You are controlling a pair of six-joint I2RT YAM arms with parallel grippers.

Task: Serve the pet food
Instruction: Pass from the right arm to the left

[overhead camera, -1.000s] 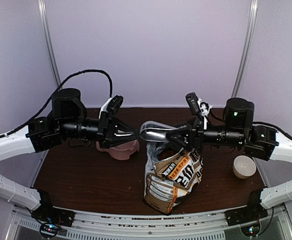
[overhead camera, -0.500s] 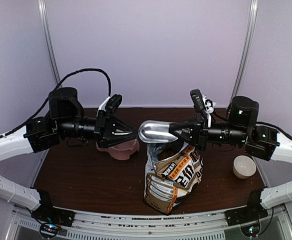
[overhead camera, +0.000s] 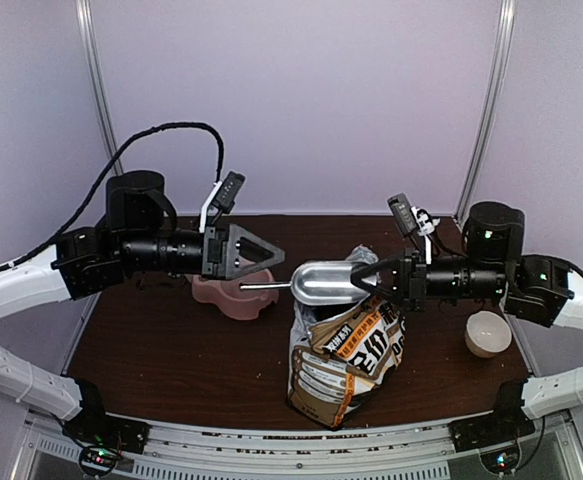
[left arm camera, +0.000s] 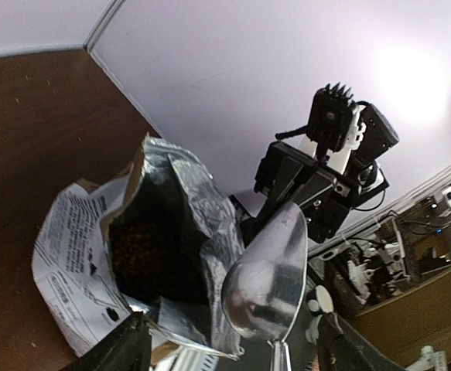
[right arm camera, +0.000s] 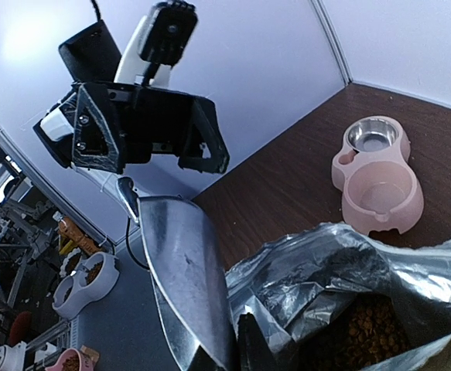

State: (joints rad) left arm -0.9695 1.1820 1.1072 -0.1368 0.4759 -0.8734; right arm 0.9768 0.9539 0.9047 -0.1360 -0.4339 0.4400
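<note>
The right claw (overhead camera: 361,282) clamps the metal scoop (overhead camera: 321,283) by its bowl end, its handle held out toward the left claw. The pet food (right arm camera: 368,325) lies in the open bag (overhead camera: 346,360) just beneath that claw. The left claw (overhead camera: 273,262) stands apart, with the scoop's handle just ahead of it, ungripped.

Dark brown desk (overhead camera: 171,350). Standing upright near centre: open pet food bag (overhead camera: 346,365). Farther back, left of the bag and apart from it: pink double-basin feeder (overhead camera: 239,297). Right side: small white bowl (overhead camera: 488,333), not touching the bag.
</note>
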